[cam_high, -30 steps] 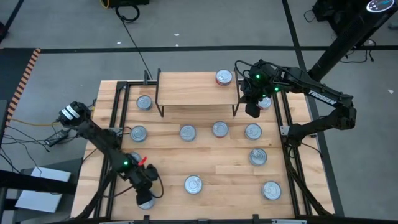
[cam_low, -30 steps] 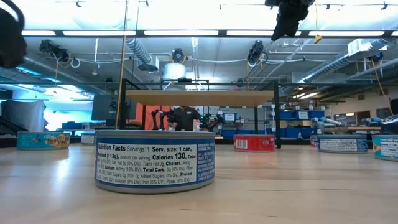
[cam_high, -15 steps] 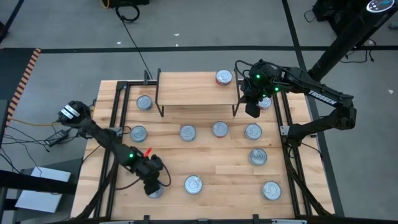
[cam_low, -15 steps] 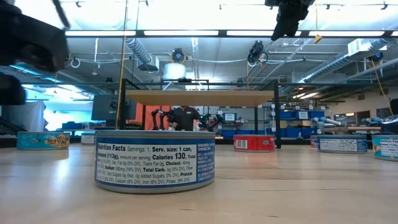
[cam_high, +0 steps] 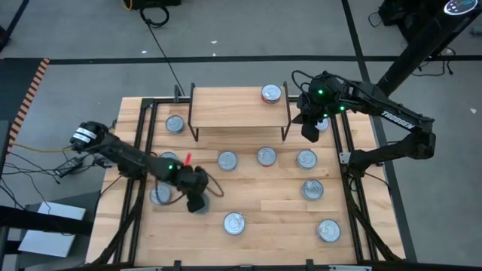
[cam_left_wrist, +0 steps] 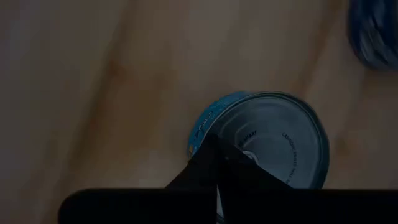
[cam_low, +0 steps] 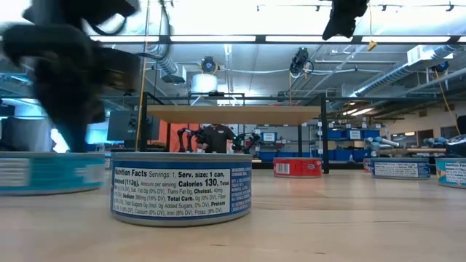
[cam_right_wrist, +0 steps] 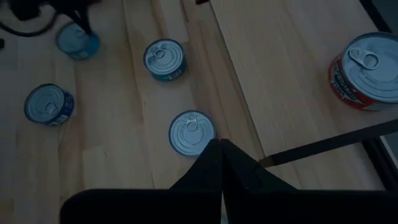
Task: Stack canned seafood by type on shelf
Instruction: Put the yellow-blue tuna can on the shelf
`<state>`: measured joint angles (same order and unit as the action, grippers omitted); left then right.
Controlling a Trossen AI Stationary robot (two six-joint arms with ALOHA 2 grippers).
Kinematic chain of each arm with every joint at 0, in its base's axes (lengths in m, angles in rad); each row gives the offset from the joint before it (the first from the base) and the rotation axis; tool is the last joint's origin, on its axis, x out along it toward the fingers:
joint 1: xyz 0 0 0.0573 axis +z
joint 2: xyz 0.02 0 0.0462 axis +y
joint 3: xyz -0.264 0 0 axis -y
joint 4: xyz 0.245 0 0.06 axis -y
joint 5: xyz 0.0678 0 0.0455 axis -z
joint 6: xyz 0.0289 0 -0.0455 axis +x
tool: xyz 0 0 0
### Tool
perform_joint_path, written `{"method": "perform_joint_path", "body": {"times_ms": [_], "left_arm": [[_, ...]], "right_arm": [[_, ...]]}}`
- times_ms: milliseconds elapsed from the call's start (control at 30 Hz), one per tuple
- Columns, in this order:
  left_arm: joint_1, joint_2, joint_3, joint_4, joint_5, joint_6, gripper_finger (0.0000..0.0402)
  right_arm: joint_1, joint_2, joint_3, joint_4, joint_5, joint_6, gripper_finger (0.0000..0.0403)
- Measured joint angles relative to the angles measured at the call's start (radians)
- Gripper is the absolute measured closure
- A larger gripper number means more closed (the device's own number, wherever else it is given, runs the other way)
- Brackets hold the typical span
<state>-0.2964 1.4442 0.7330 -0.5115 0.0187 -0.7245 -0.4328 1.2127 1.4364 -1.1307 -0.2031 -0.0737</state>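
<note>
The left gripper (cam_high: 197, 202) sits low over the near-left part of the table, its fingers (cam_left_wrist: 214, 163) pressed together with nothing between them; in its wrist view the closed tips lie over the rim of a blue-labelled can (cam_left_wrist: 261, 140) that stands on the wood, so it touches or nearly touches the tin without holding it. Just beside it, toward the left rail, another can (cam_high: 160, 194) is half hidden by the arm. The right gripper (cam_high: 309, 132) hangs just off the right end of the shelf (cam_high: 226, 107), its fingers also shut and empty, above a tin (cam_high: 321, 124) by the right rail.

One red can (cam_high: 271, 93) stands on the shelf's top board near its right end. The remaining cans are well apart on the table: a row of three (cam_high: 266, 156) in front of the shelf, one (cam_high: 175, 124) at its left end, and others toward the near edge (cam_high: 234, 223).

The sorting looks barely begun, with no can in hand on the left. To lift the blue tin, the left fingers would need to spread wider than the can, drop around its sides and close before carrying it to the board, well clear of the red can
</note>
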Motion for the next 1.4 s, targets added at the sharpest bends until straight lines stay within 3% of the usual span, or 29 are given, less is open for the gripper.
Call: {"method": "perform_joint_path", "body": {"times_ms": [233, 400, 633, 767, 1033, 1267, 1400], "left_arm": [[0.183, 0.002, -0.002, 0.094, -0.003, 0.200, 0.0401], [0.266, 0.023, -0.006, 0.202, -0.004, 0.228, 0.0401], [0.285, 0.106, -0.004, 0.417, 0.048, 0.221, 0.0401], [0.285, 0.108, 0.043, 0.374, 0.049, 0.209, 0.0401], [0.306, 0.002, 0.129, 0.219, 0.102, 0.351, 0.0401], [0.324, -0.123, 0.001, 0.222, 0.164, 0.438, 0.0401], [0.324, -0.209, -0.096, 0.297, 0.178, 0.437, 0.0401]], "right_arm": [[0.000, -0.039, 0.000, 0.000, 0.000, 0.033, 0.0398], [0.000, -0.053, 0.000, 0.000, 0.000, 0.056, 0.0398], [0.004, -0.054, 0.000, 0.010, 0.000, 0.075, 0.0398], [0.021, -0.054, 0.000, 0.031, 0.000, 0.077, 0.0398], [0.086, -0.053, 0.000, 0.125, 0.003, 0.129, 0.0398], [0.211, -0.009, 0.000, 0.189, 0.185, 0.290, 0.0398], [0.301, 0.068, 0.000, 0.269, 0.214, 0.397, 0.0398]]}}
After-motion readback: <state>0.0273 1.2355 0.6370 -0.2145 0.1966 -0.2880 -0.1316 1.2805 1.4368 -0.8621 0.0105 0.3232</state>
